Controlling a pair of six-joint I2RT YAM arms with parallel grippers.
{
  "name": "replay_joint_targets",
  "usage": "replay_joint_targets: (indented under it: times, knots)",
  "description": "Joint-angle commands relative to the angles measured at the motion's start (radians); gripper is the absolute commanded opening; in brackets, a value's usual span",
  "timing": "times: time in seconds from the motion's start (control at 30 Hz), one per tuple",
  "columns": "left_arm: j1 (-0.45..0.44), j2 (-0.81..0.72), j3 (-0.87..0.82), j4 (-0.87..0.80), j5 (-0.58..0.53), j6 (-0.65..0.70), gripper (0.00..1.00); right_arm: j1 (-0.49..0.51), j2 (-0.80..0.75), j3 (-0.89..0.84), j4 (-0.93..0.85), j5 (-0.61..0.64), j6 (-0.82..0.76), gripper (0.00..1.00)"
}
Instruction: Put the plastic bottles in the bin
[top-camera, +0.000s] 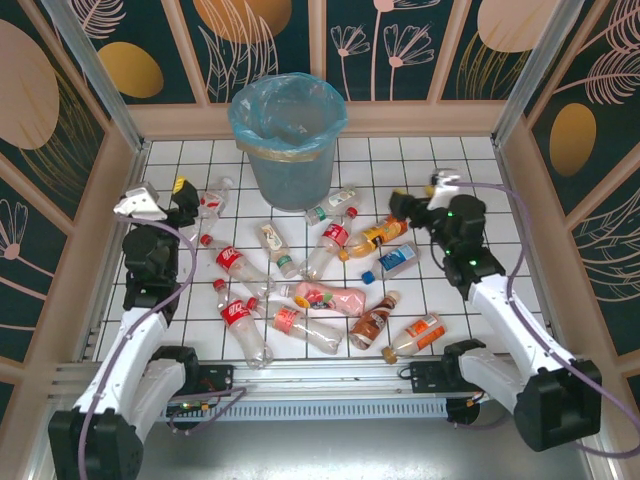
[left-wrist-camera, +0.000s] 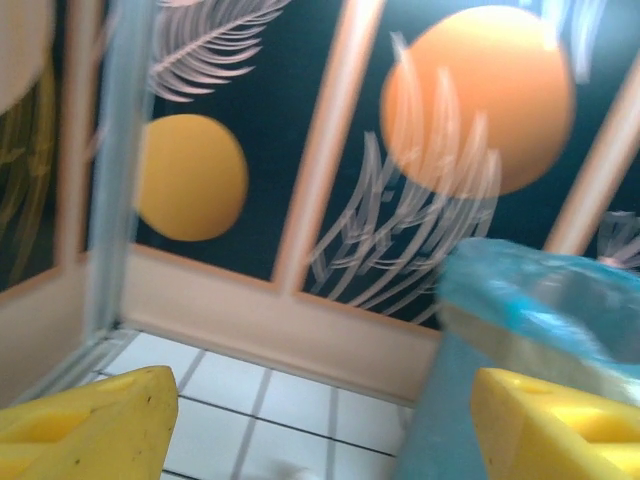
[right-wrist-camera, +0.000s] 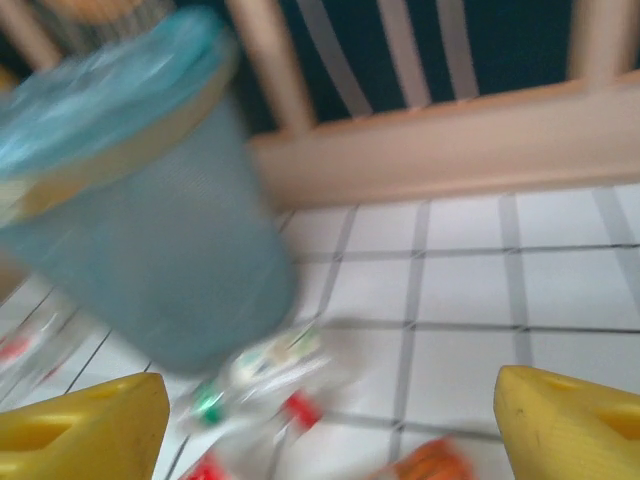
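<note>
Plastic bottles (top-camera: 287, 319): more than a dozen, all lying on their sides, scattered over the middle of the white tiled surface (top-camera: 450, 150), on the near side of the bin.
- Red-labelled bottle (top-camera: 232, 262) and a second like it (top-camera: 240, 318), on the left of the scatter.
- Pink bottle (top-camera: 335, 298), at the centre.
- Orange bottle (top-camera: 378, 235) and blue-labelled bottle (top-camera: 398, 260), on the right, just beside the right gripper.
- Brown bottle (top-camera: 375, 325) and orange-labelled bottle (top-camera: 415, 335), nearest the arm bases.
- Clear bottle with a green cap (top-camera: 330, 207), lying close to the foot of the bin.

Bin (top-camera: 288, 140): round, grey, upright at the far middle of the surface near the back wall, with a light-blue bag folded over its rim.

Left gripper (left-wrist-camera: 320, 440): yellow fingers (left-wrist-camera: 90, 425) spread wide, nothing between them, raised at the left of the scatter and facing the back wall.

Right gripper (right-wrist-camera: 320, 420): fingers wide apart, nothing held, above the right-hand bottles and facing the bin.
</note>
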Motion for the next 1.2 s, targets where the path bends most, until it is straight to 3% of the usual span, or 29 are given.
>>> replay_joint_targets:
  times: [0.0,0.13,0.4,0.6,0.77,0.93,1.03,1.17]
  knots:
    - [-0.067,-0.034,0.094,-0.240,0.110,0.022,0.76,0.176,0.047,0.079,-0.251,-0.048,-0.043,0.81]
    - [-0.097,-0.027,0.177,-0.396,0.246,0.120,0.68,0.421,0.146,0.149,-0.286,-0.032,-0.132,0.74]
    - [-0.099,-0.125,0.161,-0.571,0.313,0.285,0.75,0.741,0.472,0.411,-0.468,0.056,-0.189,0.67]
    - [-0.099,-0.135,0.122,-0.595,0.256,0.231,0.86,0.802,0.643,0.544,-0.604,0.051,-0.142,0.63]
    - [-0.098,-0.045,0.174,-0.653,0.225,0.126,0.85,0.808,0.595,0.528,-0.625,0.036,-0.078,0.61]
    - [-0.099,0.022,0.167,-0.633,0.256,0.112,0.84,0.851,0.558,0.499,-0.655,0.069,-0.051,0.62]
    - [-0.099,0.050,0.156,-0.600,0.178,0.097,0.85,0.899,0.610,0.572,-0.652,0.091,-0.015,0.62]
    - [-0.098,0.080,0.195,-0.626,0.022,0.064,0.88,0.930,0.721,0.697,-0.596,0.002,0.132,0.59]
